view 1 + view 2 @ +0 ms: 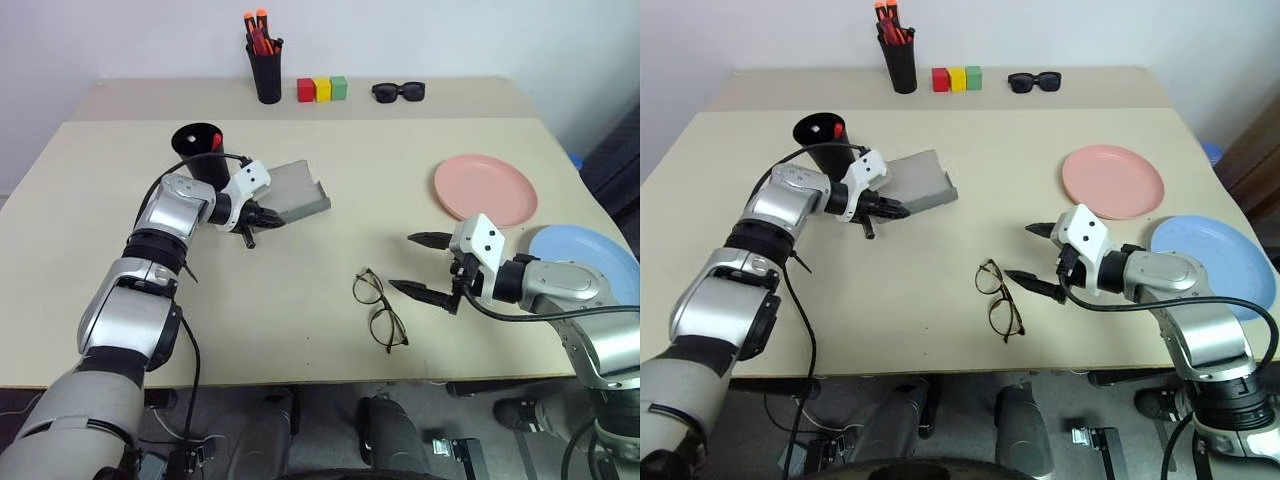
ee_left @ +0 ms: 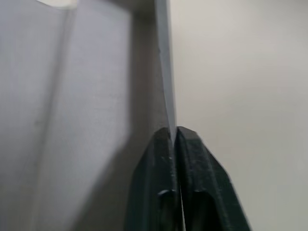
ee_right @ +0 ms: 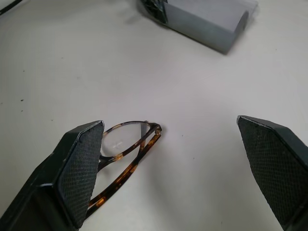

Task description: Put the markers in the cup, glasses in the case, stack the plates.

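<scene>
Fingers (image 2: 166,159) of my left arm are pinched shut on the thin wall of the grey felt-like rectangular glasses case (image 1: 296,192), beside the tall black tumbler (image 1: 201,150). My right fingers (image 3: 79,171) are spread wide and empty, hovering over the thin tortoiseshell-framed round-lensed glasses (image 1: 379,309) on the beige surface (image 1: 300,270). I judge the glasses step is in hand: next, close on the frame and carry it to the case.

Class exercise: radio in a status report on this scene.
Left gripper shut on case edge. Right gripper open beside glasses on table. Nothing between them.

Case (image 1: 298,192) right of cup (image 1: 200,152); glasses (image 1: 379,309) front centre; plates (image 1: 485,189) right, apparently unstacked.
</scene>
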Controlling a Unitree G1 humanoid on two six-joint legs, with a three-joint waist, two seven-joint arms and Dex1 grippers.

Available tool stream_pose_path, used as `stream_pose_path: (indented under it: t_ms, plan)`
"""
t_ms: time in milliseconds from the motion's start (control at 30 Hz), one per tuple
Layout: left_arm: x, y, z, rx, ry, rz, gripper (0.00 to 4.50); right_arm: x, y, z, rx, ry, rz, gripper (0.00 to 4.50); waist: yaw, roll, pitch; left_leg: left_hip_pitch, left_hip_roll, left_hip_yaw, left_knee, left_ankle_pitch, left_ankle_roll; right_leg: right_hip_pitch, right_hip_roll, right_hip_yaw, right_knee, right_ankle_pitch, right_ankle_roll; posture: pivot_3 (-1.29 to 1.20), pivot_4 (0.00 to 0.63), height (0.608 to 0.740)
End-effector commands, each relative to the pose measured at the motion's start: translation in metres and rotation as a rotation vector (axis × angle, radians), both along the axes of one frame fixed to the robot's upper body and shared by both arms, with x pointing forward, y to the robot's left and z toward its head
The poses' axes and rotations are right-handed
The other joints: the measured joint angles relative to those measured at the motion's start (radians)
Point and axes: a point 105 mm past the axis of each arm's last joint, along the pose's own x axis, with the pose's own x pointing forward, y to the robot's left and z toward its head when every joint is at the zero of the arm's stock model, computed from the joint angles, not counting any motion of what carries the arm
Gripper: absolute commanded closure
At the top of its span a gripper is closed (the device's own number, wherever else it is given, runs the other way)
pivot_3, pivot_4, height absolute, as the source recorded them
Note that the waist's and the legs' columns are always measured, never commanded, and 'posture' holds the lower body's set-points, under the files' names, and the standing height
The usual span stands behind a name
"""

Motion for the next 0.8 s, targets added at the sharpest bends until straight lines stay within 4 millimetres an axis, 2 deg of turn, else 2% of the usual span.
stream_pose_path:
  t_ms: [33,100,200,333,467,600,700,733,800]
  plan:
    - [-0.013,-0.006,0.014,-0.043,-0.040,-0.120,4.44,0.001,0.003,0.014,-0.001,-0.063,0.022,0.00,0.000,0.000,0.000,0.000,0.000,0.000,0.000,0.000,0.000,0.000,0.000,0.000,0.000,0.000,0.000,0.00,0.150,0.740]
    - [-0.022,-0.005,0.013,-0.053,-0.025,-0.164,4.44,0.001,0.003,0.015,-0.003,-0.066,0.026,0.00,-0.001,0.000,0.000,0.000,0.000,0.000,0.000,0.000,0.000,0.000,0.000,0.000,0.000,0.000,0.000,0.00,0.150,0.740]
    - [-0.046,0.001,0.010,-0.032,0.023,-0.268,4.44,0.002,0.005,0.017,-0.006,-0.067,0.041,0.00,-0.007,0.000,0.000,0.000,0.001,0.000,0.000,0.000,0.000,-0.001,0.000,0.000,0.000,0.000,-0.001,0.00,0.150,0.740]
    - [-0.065,0.009,0.004,0.019,0.085,-0.307,4.44,0.001,0.008,0.017,-0.004,-0.051,0.057,0.00,-0.006,0.000,0.000,0.000,0.002,-0.001,0.000,0.000,0.000,-0.001,0.000,0.000,0.000,-0.001,-0.003,0.00,0.150,0.740]
    - [-0.078,0.011,0.000,0.065,0.117,-0.325,4.44,-0.001,0.006,0.012,0.004,0.015,0.050,0.00,0.001,0.000,0.000,0.000,0.002,-0.003,0.000,0.000,0.000,0.000,0.000,0.000,0.000,-0.002,-0.004,0.00,0.150,0.740]
    - [-0.080,0.009,-0.001,0.035,0.141,-0.304,4.44,-0.002,0.005,0.008,0.006,0.082,0.030,0.00,0.002,0.000,0.000,0.000,0.002,-0.004,0.000,0.000,0.000,0.000,-0.001,0.000,0.000,-0.002,-0.004,0.00,0.150,0.740]
    - [-0.078,0.006,-0.001,0.029,0.120,-0.299,3.68,-0.003,0.006,0.007,0.021,0.116,0.016,0.00,0.001,0.000,0.000,0.000,0.002,-0.004,0.000,0.000,0.000,0.000,-0.001,0.000,0.000,-0.002,-0.004,0.00,0.150,0.740]
    - [-0.078,0.005,-0.001,0.025,0.109,-0.297,3.31,-0.002,0.005,0.006,0.024,0.129,0.007,0.00,0.001,0.000,0.000,0.000,0.002,-0.004,0.000,0.000,0.000,0.000,-0.001,0.000,0.000,-0.002,-0.004,0.00,0.150,0.740]
    - [-0.077,0.000,0.004,-0.016,0.086,-0.294,2.28,-0.002,0.004,0.006,0.027,0.150,-0.006,0.00,0.001,0.000,0.000,0.000,0.002,-0.004,0.000,0.000,0.000,0.000,-0.001,0.000,0.000,-0.002,-0.004,0.00,0.150,0.740]
